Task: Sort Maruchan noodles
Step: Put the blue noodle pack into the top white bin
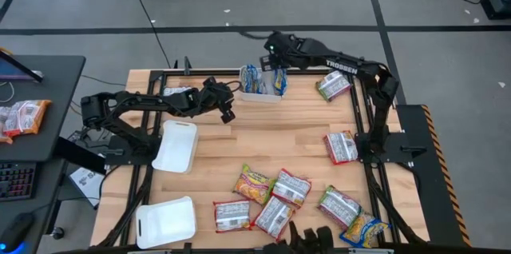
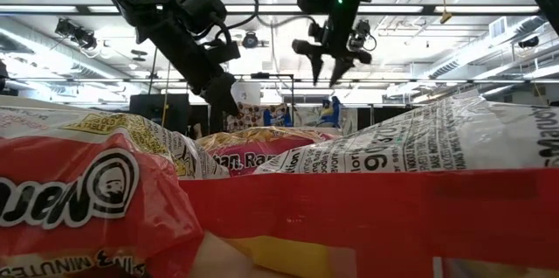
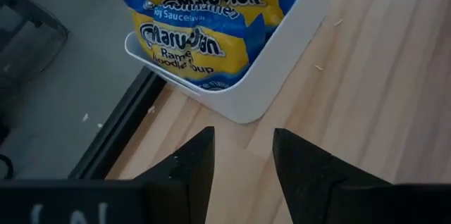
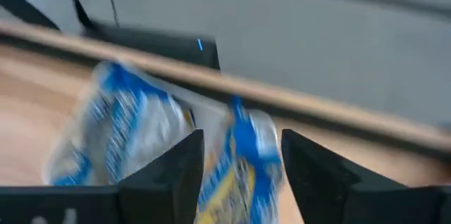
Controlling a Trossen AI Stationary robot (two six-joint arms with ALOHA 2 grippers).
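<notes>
High view: right gripper (image 1: 277, 65) hangs over the white tray (image 1: 260, 95) at the table's far edge, fingers spread, nothing between them. Blue-white noodle packets (image 1: 251, 79) stand on edge in that tray, right under the claw. Right wrist view has one blue-white packet (image 4: 239, 160) between the two dark fingers (image 4: 176, 175), no contact visible, picture smeared. Low view shows that claw up in the air with jaws apart. Left gripper (image 1: 226, 111) sits just short of the same tray, on the near-left side of it, above bare wood; jaws part-open and empty. Left wrist view: tray corner straight ahead of its fingertips (image 3: 201, 157), packets reading Maruchan (image 3: 194, 41) inside. Rest of the packets are well away from both claws: a green-white packet (image 1: 333, 85) to the right of the right claw, a red-white packet (image 1: 342, 147) near the right arm's base, a cluster of red, green and yellow packets (image 1: 275, 198) along the near edge. Two more white trays, one (image 1: 176, 145) below the left claw, the other (image 1: 166, 222) at the near-left corner, both apart from the packets.
</notes>
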